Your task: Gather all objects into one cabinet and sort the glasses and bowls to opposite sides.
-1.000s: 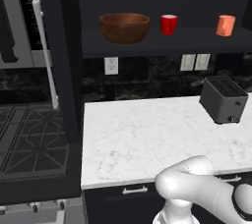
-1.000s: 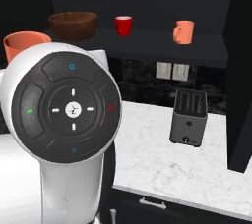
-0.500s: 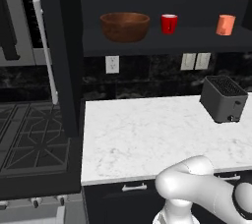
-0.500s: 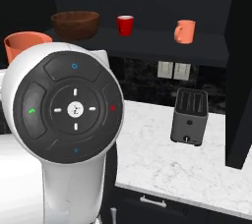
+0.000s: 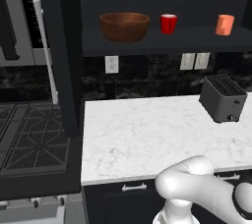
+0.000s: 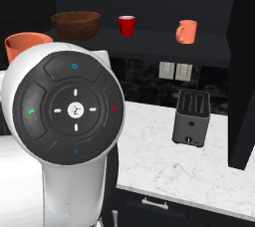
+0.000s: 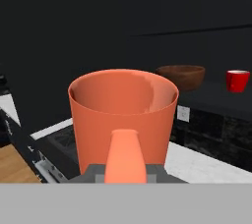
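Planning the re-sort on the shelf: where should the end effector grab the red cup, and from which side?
Take the red cup across its straight wall near the rim, coming from the open front of the shelf. It stands upright with its mouth up. The wooden bowl sits apart on one side and the orange cup farther off on the other, so both flanks look free for the fingers.

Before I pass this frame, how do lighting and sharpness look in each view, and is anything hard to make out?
Left base view: dark cabinet interior, yet the wooden bowl and red cup read clearly; white counter bright, unglared. Right base view: arm housing blocks the left half. Hand view: salmon-orange cup, held in the shut gripper, looms large and sharp.
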